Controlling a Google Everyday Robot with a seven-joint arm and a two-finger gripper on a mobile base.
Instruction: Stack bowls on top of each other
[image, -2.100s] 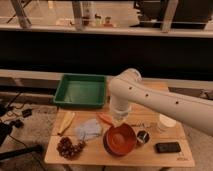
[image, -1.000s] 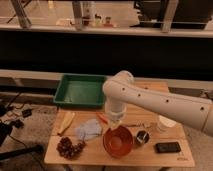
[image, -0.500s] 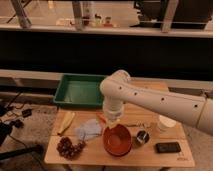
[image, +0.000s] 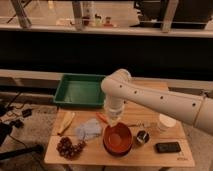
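The orange-red bowl (image: 119, 138) sits on the wooden table's (image: 150, 156) front middle. A dark rim under it looks like the purple bowl (image: 131, 147), with the orange one resting inside it. My white arm comes in from the right, bends above the table and points straight down. The gripper (image: 114, 121) is shut, and its tip is at the far left rim of the orange-red bowl. It seems to pinch the rim.
A green tray (image: 80, 90) stands at the back left. A banana (image: 65, 123), a blue cloth (image: 89, 129) and grapes (image: 68, 147) lie to the left. To the right are a small metal cup (image: 142, 138), a white container (image: 166, 122) and a black phone (image: 167, 147).
The arm's elbow and wrist have swung a little to the left over the bowls. The orange-red bowl has moved a little to the left with them.
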